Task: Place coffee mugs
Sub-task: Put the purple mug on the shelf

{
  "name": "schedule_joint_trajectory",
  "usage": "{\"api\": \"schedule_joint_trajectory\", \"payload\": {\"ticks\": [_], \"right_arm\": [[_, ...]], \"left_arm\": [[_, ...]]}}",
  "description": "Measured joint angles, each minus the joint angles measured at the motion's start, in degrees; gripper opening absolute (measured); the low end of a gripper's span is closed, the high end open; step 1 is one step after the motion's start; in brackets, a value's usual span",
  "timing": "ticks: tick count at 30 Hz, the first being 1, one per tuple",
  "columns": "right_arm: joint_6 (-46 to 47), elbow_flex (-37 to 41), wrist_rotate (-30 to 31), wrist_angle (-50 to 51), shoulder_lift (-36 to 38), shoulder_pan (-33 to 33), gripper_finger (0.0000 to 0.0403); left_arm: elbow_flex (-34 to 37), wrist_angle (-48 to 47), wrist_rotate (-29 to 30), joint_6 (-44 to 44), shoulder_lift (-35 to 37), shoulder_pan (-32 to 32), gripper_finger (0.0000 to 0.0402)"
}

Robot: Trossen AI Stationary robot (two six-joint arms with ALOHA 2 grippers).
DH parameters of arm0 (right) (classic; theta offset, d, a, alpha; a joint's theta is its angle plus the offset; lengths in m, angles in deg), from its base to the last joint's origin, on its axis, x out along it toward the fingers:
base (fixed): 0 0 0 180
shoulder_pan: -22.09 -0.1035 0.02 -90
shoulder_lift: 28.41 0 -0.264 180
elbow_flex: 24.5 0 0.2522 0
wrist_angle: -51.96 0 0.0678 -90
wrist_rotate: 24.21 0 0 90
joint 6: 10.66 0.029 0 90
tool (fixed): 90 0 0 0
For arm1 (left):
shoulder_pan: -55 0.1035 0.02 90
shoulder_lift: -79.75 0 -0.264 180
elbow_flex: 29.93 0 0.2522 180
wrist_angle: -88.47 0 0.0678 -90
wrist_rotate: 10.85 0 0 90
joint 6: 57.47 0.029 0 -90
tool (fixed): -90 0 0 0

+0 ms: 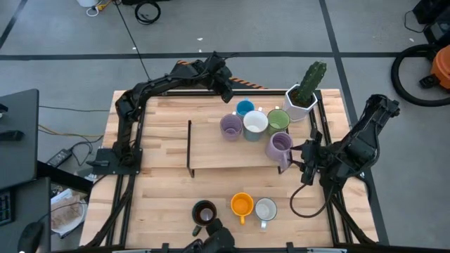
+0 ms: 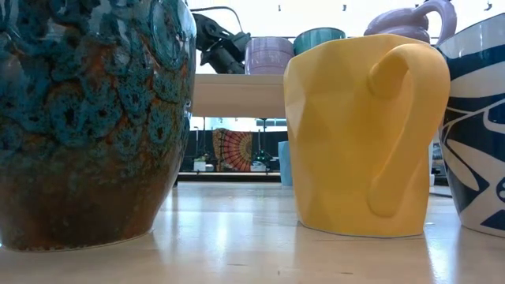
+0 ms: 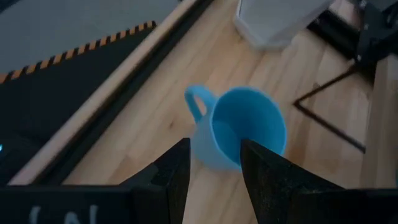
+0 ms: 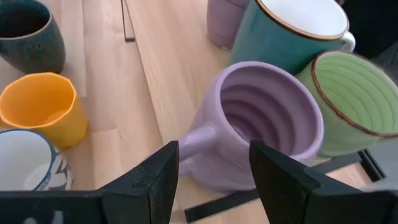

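My left gripper [image 1: 228, 95] is open at the table's far side, its fingers just short of the blue mug [image 3: 239, 127], which stands upright on the table behind the wooden riser [image 1: 211, 144]. My right gripper [image 4: 214, 180] is open at the riser's right end. Its fingers stand either side of the handle [image 4: 193, 142] of a lavender mug [image 1: 279, 145] on the riser. Also on the riser are a second lavender mug [image 1: 231, 126], a white-lined teal mug [image 1: 254, 124] and a green mug [image 1: 278, 121]. The dark mug [image 1: 204, 211], orange mug [image 1: 242, 204] and white mug [image 1: 266, 209] stand near the near edge.
A white hexagonal cactus pot [image 1: 302, 98] stands at the far right corner, close to the green mug. The riser's black metal legs [image 1: 190, 147] frame its left end. Bare wood lies left of the riser and between it and the near mugs.
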Motion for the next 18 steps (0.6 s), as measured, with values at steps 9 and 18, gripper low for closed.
{"api": "schedule_joint_trajectory", "payload": {"ticks": [9, 18], "right_arm": [[-2.0, 6.3, 7.9, -8.3, 0.3, -2.9, 0.0201], [-5.9, 9.1, 11.2, -12.6, 0.6, -3.6, 0.0201]], "left_arm": [[0.0, -0.1, -0.2, -1.5, -1.6, 0.9, 0.0143], [0.0, 0.7, -2.2, -1.4, -3.0, 0.6, 0.0142]]}}
